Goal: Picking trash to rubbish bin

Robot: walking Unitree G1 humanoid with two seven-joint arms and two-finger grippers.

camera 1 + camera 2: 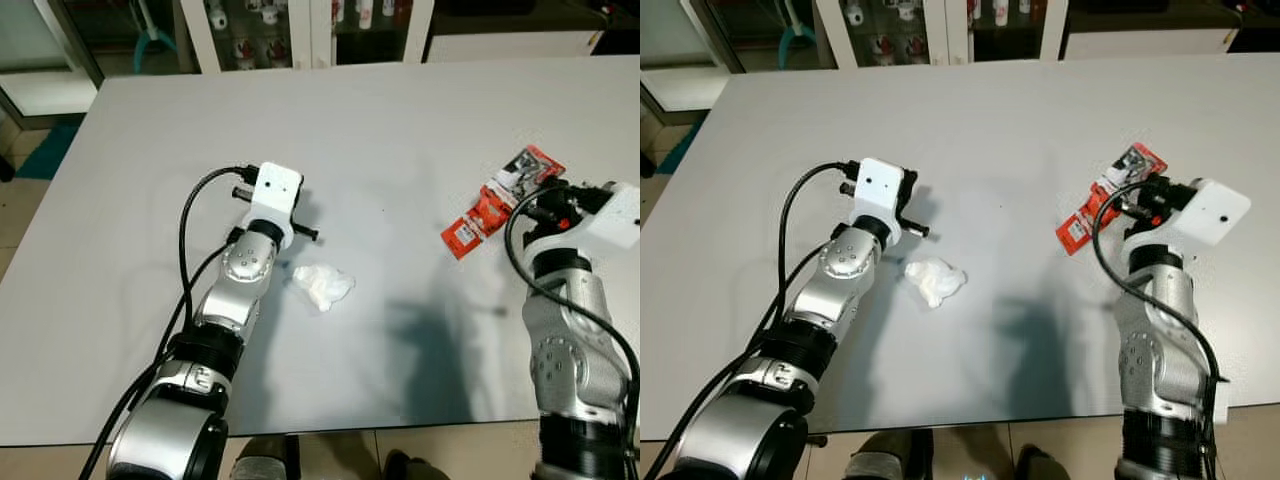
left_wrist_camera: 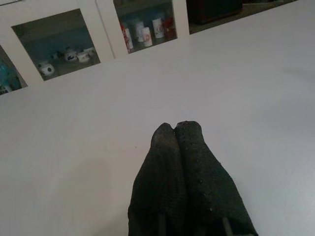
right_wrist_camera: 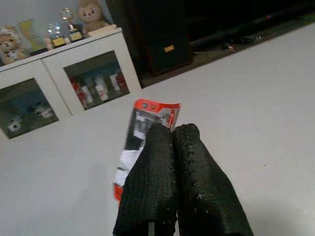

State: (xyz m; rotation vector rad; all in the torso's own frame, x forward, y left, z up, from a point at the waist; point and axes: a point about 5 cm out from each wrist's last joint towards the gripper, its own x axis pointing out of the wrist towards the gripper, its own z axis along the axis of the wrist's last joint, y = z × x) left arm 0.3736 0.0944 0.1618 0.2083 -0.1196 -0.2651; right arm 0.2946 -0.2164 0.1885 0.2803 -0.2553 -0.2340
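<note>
Right gripper (image 3: 172, 135) is clenched, fingers pressed flat together with nothing between them, and it's hovering just to the right of the far half of the red snack wrapper (image 1: 500, 200). From the wrist camera the wrapper (image 3: 147, 128) sticks out straight ahead past the fingertips, so the thing lies forward of the gripper, basically along the direction it's already pointing. In the head views the wrapper's long axis runs diagonally across the desk (image 1: 400, 130), near end toward the robot's middle, far end angling away to the right. Looks to me like the fingers need to open before anything gets picked up, and a grab across the narrow width would make more sense than along the length.

Left gripper (image 2: 176, 132) is clenched on nothing too, pointing out over bare desk. The crumpled white tissue (image 1: 323, 285) sits just beside the left wrist, on its inner side, behind where the fingers point. So left arm is clearly nearer the tissue, right arm nearer the wrapper.

Writing: the wrapper has a red border with some black, white and grey print, but it's too small and blurry to read any brand. No bin anywhere that I can spot, just a white glass-door cabinet (image 3: 74, 83) past the far edge of the desk.
</note>
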